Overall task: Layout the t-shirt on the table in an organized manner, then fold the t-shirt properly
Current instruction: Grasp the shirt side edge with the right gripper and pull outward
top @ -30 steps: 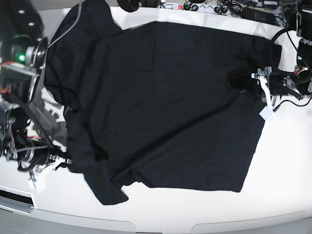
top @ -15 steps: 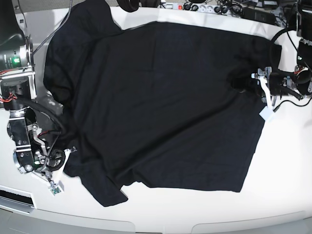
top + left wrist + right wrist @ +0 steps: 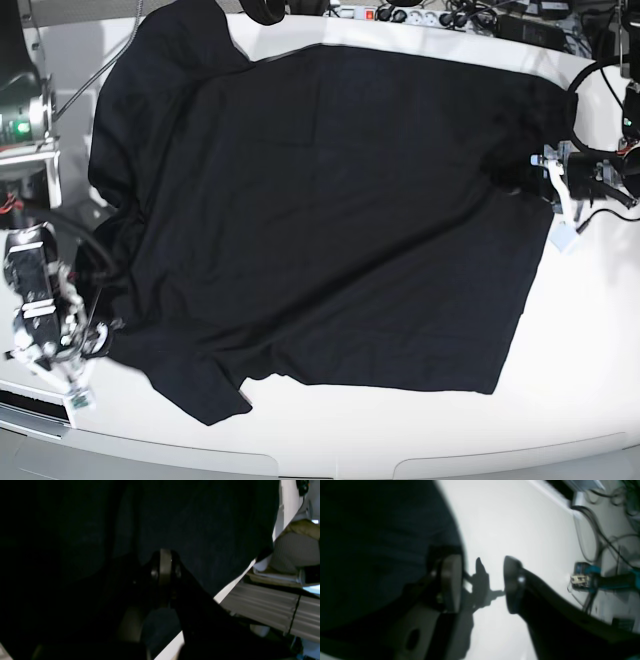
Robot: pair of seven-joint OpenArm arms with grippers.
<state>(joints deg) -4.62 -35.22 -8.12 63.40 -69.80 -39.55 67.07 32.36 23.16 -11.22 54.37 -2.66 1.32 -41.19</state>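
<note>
While the black fabric covers most of the white top, the scene reads as follows.

T-shirt: the t-shirt (image 3: pixel 330 210) lies spread flat on the surface (image 3: pixel 580 360), filling most of its middle; one sleeve (image 3: pixel 170 50) reaches toward the far edge on the base view's left, the other sleeve (image 3: pixel 205 385) points toward the near edge.

Hem side: the straight edge of the cloth runs down the base view's right, ending near the front corner.

Left fingers: the left gripper (image 3: pixel 163 567) has its fingers pressed together with nothing between them; in the base view it (image 3: pixel 530 178) sits at the shirt's right edge, low over the surface.

Right fingers: the right gripper (image 3: pixel 480 582) stands with its fingers spread apart and only bare white surface and their shadow between them; one finger (image 3: pixel 450 582) sits at the border of the dark fabric, but whether it touches the cloth I cannot tell. In the base view this gripper (image 3: pixel 85 335) is just beside the shirt's lower left edge.

Background: cables and a power strip (image 3: pixel 400 14) lie along the far edge.
</note>
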